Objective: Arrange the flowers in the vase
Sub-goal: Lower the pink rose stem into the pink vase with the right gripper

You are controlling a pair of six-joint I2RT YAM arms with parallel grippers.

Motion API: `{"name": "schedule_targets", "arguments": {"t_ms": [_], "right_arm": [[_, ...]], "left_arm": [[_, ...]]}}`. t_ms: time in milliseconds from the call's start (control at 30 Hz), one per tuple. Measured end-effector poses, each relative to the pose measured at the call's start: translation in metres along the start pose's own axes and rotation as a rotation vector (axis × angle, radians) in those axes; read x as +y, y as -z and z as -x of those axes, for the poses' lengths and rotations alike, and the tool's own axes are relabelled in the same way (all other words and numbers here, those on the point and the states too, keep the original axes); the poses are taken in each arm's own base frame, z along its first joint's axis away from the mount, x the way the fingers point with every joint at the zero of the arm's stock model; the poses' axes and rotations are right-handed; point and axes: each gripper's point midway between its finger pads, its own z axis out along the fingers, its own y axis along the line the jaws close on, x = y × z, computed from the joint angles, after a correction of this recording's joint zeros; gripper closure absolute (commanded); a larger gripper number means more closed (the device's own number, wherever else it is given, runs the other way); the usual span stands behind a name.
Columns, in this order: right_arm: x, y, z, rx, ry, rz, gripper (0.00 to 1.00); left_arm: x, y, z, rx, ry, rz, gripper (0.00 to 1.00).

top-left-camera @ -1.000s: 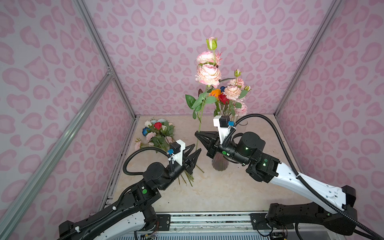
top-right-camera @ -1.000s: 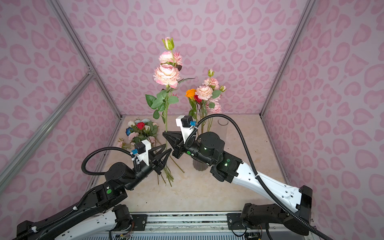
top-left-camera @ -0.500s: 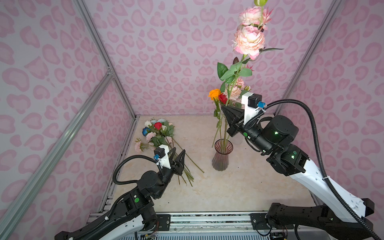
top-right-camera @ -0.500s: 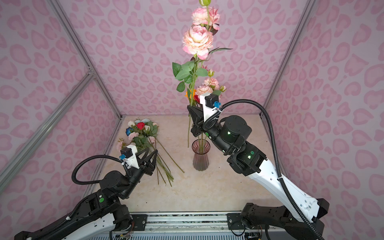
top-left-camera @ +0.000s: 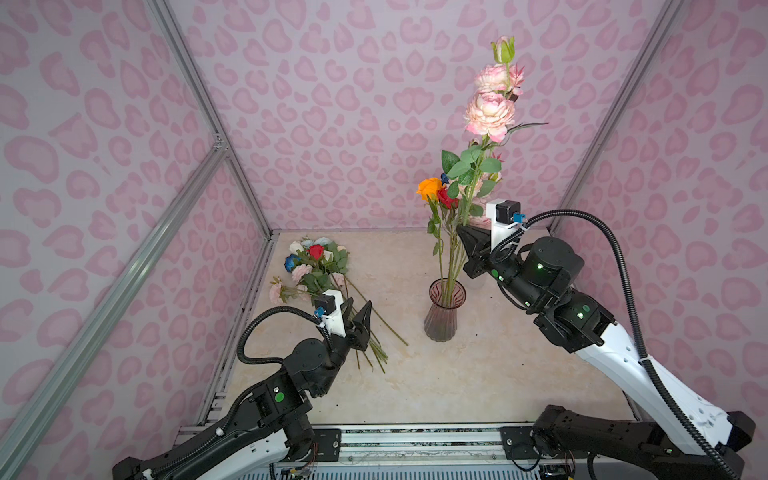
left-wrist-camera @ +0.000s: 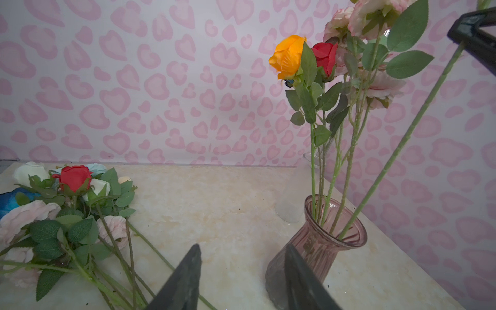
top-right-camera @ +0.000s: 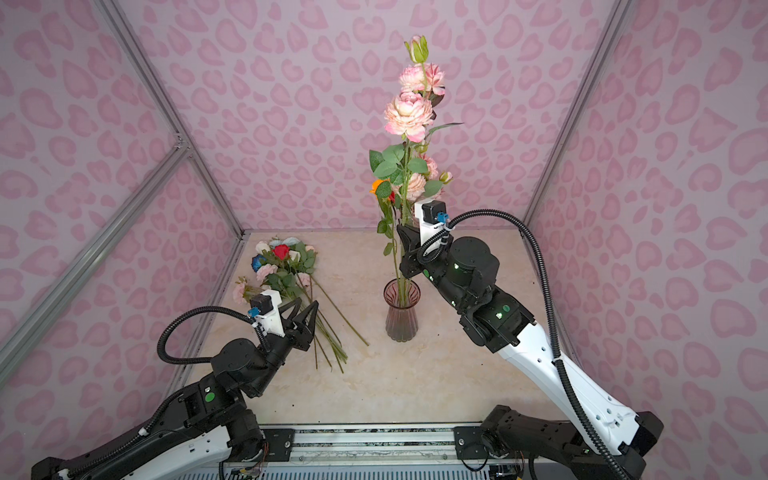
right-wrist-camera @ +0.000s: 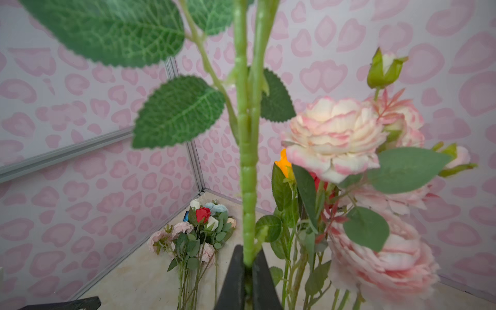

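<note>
A ribbed pink glass vase [top-left-camera: 441,316] [top-right-camera: 401,316] [left-wrist-camera: 316,249] stands mid-table with orange [top-left-camera: 430,189] [left-wrist-camera: 288,55], red and pale pink flowers in it. My right gripper [top-left-camera: 461,229] [top-right-camera: 401,229] [right-wrist-camera: 248,251], above and just right of the vase, is shut on the green stem [right-wrist-camera: 248,174] of a tall pink flower [top-left-camera: 488,110] [top-right-camera: 407,112]. That stem's [left-wrist-camera: 402,142] lower end sits inside the vase mouth. Several loose flowers [top-left-camera: 316,266] [top-right-camera: 282,262] [left-wrist-camera: 75,182] [right-wrist-camera: 202,214] lie at the back left. My left gripper [top-left-camera: 359,305] [top-right-camera: 306,304] [left-wrist-camera: 243,247] hangs open above their stems, holding nothing.
Pink patterned walls with aluminium posts [top-left-camera: 208,124] close in the table on three sides. A clear glass vessel [left-wrist-camera: 288,212] stands just behind the vase. A metal rail [top-left-camera: 415,436] runs along the front edge.
My right gripper carried the pink flower from left of the vase up over it, then lowered it until the stem entered the vase. My left arm drew back toward the left.
</note>
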Motion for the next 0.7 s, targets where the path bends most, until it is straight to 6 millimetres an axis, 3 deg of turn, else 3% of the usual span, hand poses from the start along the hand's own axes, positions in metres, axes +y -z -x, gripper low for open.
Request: {"name": "schedule_targets", "arguments": {"t_ms": [167, 467, 700], "right_arm": [[-0.004, -0.009, -0.039, 0.062, -0.012, -0.007, 0.87], [-0.012, -0.015, -0.109, 0.172, -0.051, -0.031, 0.84], [-0.017, -0.01, -0.127, 0.183, -0.085, -0.043, 0.81]], "left_arm": [[0.001, -0.001, -0.007, 0.018, 0.012, 0.0, 0.49], [0.003, -0.005, -0.021, 0.056, -0.008, 0.015, 0.49], [0.003, -0.009, -0.029, 0.078, -0.017, 0.023, 0.49]]}}
